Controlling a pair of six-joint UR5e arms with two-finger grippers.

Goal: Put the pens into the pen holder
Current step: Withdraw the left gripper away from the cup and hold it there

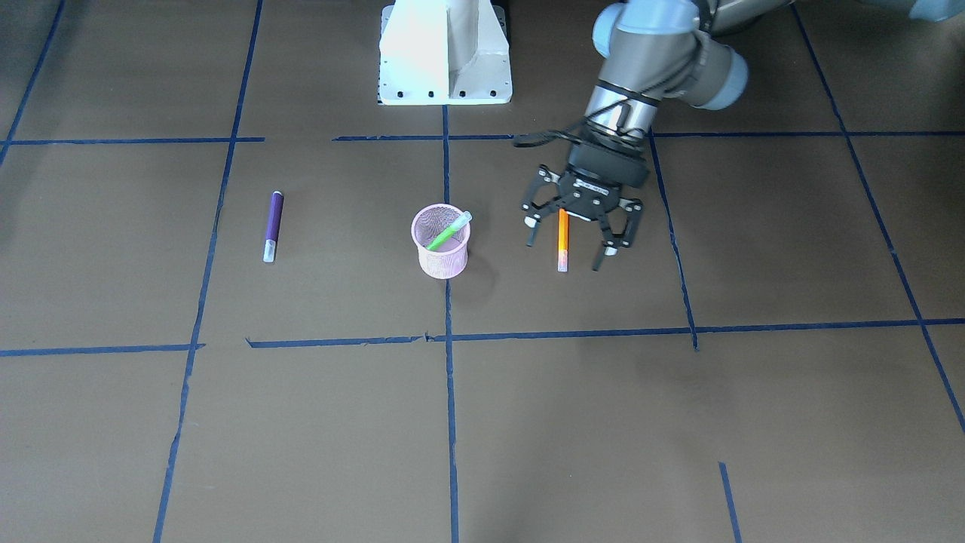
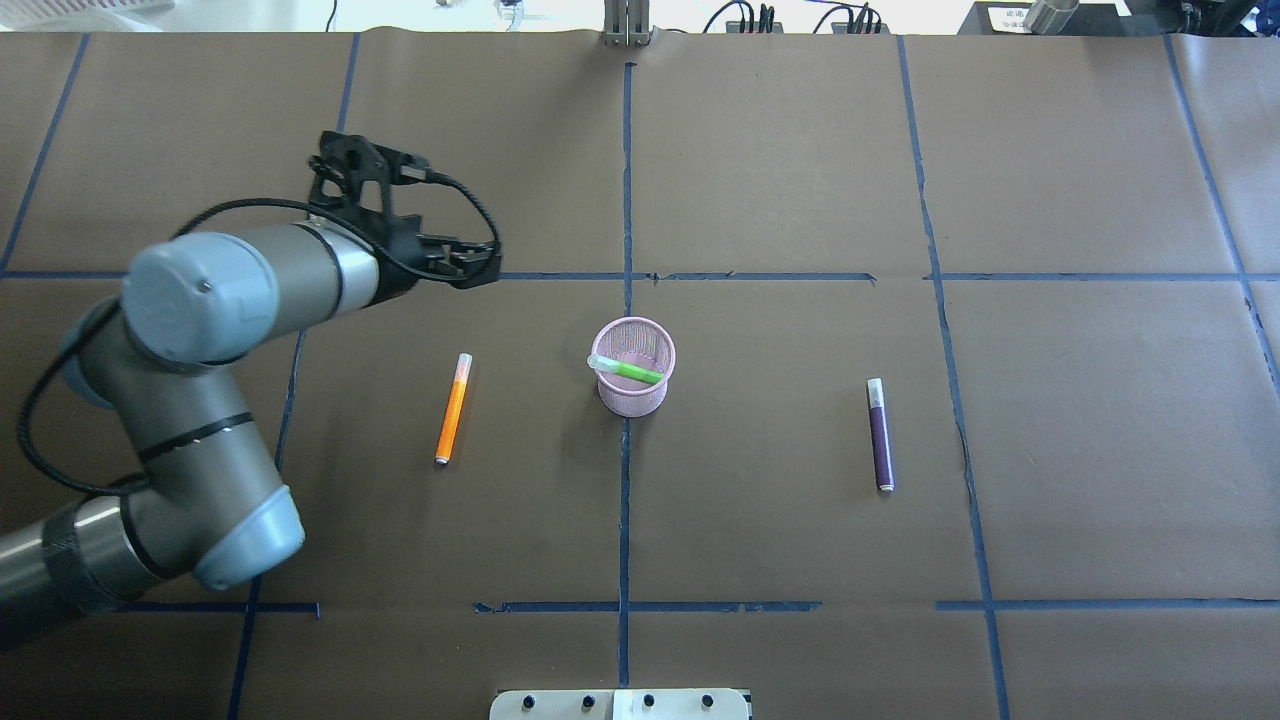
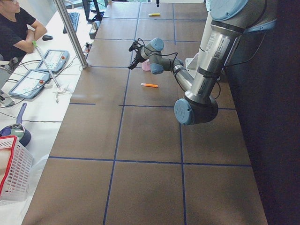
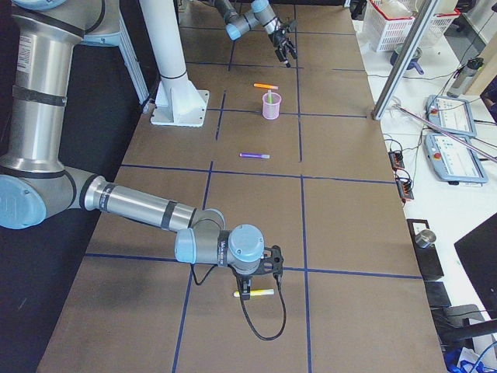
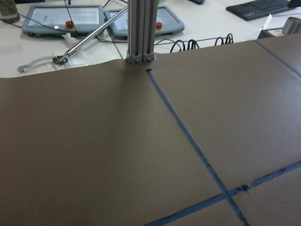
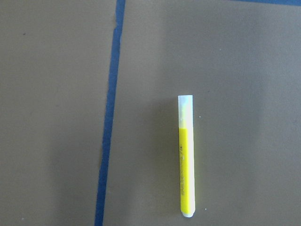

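Exterior right, nearest first: right hand (image 4: 250, 286) hangs over the yellow pen (image 6: 186, 160), spread wide. Toward 12 o'clock, purple pen (image 1: 274, 219) lies flat on the worktop (image 4: 349, 233). Then the holder (image 1: 443, 262), green pen (image 1: 448, 234) leaning inside. Orange pen (image 1: 562, 237) lies flat. Farthest, left hand (image 1: 565, 253), raised, spread wide, empty.

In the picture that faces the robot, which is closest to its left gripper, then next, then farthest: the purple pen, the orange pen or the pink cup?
From the left gripper:
1. The orange pen, seen between the open jaws.
2. The pink cup, mid-table.
3. The purple pen, out on the robot's right side.
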